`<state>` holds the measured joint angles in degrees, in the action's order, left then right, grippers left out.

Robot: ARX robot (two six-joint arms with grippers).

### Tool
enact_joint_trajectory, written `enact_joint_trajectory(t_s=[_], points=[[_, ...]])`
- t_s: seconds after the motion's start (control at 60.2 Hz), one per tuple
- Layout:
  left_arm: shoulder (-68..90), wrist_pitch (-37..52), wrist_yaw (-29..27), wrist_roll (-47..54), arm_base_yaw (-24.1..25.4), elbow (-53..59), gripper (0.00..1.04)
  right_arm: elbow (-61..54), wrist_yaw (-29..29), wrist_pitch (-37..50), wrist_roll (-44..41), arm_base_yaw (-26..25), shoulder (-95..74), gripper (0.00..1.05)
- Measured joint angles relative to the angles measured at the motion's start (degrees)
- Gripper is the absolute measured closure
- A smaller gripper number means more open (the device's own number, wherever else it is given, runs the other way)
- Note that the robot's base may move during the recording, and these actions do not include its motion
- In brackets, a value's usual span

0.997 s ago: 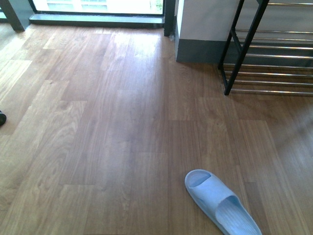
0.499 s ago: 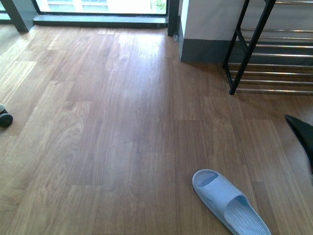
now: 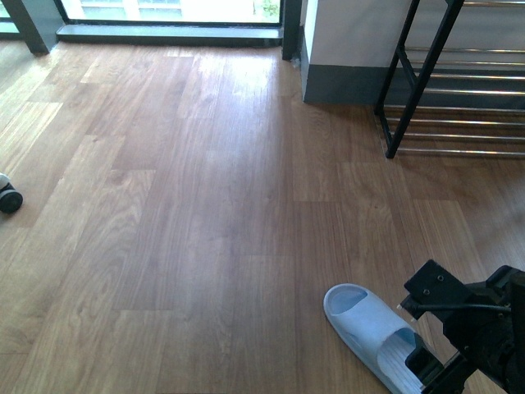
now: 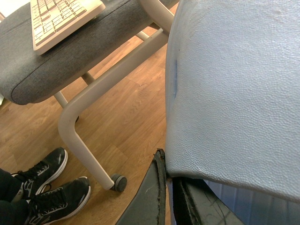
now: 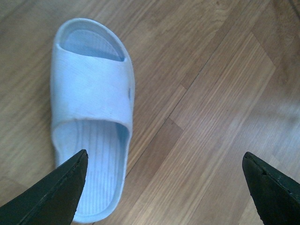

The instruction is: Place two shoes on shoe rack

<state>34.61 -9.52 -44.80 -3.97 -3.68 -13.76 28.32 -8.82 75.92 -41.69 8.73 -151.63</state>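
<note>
One pale blue slide (image 3: 371,330) lies sole-down on the wood floor at the front right, toe toward the far left. My right arm (image 3: 476,324) hangs just right of its heel. In the right wrist view the right gripper (image 5: 164,161) stands open, one finger (image 5: 61,190) over the heel of the slide (image 5: 91,103) and the other over bare floor. A second pale blue slide (image 4: 234,89) fills the left wrist view, held off the floor with my left gripper (image 4: 168,174) shut on its edge. The shoe rack (image 3: 459,90), black frame with chrome bars, stands at the far right.
A white wall corner with a grey base (image 3: 344,82) stands left of the rack. A caster wheel (image 3: 10,199) shows at the left edge. Below the left arm are a grey-seated chair (image 4: 70,51) with a keyboard (image 4: 61,16), its caster (image 4: 118,182), and a person's black sneakers (image 4: 51,187).
My right arm has come into the front view at the lower right and now hangs beside the heel of the slide on the floor. The slide and rack have not moved.
</note>
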Motion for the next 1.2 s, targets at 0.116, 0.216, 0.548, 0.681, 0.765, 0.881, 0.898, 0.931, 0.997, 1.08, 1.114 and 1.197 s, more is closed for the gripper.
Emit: enact_joint_trajectory(t_s=[0.116, 0.216, 0.548, 0.681, 0.765, 0.881, 0.898, 0.931, 0.997, 1.08, 1.114, 1.197], points=[[0.0, 0.0, 0.0, 0.0, 0.0, 0.0, 1.03, 2.9, 2.1, 3.4, -7.0, -1.4, -5.9, 0.09], [0.0, 0.0, 0.0, 0.0, 0.0, 0.0, 1.03, 5.8, 2.7, 2.9, -9.2, -2.1, -8.9, 0.09], [0.0, 0.0, 0.0, 0.0, 0.0, 0.0, 1.03, 14.7, 2.7, -2.6, -9.9, -4.2, -13.4, 0.09], [0.0, 0.0, 0.0, 0.0, 0.0, 0.0, 1.03, 17.4, 3.0, -5.4, -8.9, -5.2, -14.3, 0.09], [0.0, 0.0, 0.0, 0.0, 0.0, 0.0, 1.03, 18.7, 3.6, -6.4, -8.2, -5.4, -15.0, 0.09], [0.0, 0.0, 0.0, 0.0, 0.0, 0.0, 1.03, 20.6, 3.9, -7.1, -7.3, -5.4, -16.3, 0.09], [0.0, 0.0, 0.0, 0.0, 0.0, 0.0, 1.03, 20.7, 3.9, -7.2, -7.2, -5.4, -16.4, 0.09], [0.0, 0.0, 0.0, 0.0, 0.0, 0.0, 1.03, 21.2, 3.9, -7.7, -6.9, -5.5, -16.6, 0.09], [0.0, 0.0, 0.0, 0.0, 0.0, 0.0, 1.03, 22.5, 4.2, -8.5, -5.8, -5.5, -17.2, 0.09], [0.0, 0.0, 0.0, 0.0, 0.0, 0.0, 1.03, 24.2, 4.4, -8.7, -4.3, -5.5, -18.3, 0.16], [0.0, 0.0, 0.0, 0.0, 0.0, 0.0, 1.03, 24.6, 5.2, -8.7, -3.7, -5.4, -18.6, 0.23], [0.0, 0.0, 0.0, 0.0, 0.0, 0.0, 1.03, 25.5, 6.2, -8.4, -2.1, -5.1, -19.7, 0.42]])
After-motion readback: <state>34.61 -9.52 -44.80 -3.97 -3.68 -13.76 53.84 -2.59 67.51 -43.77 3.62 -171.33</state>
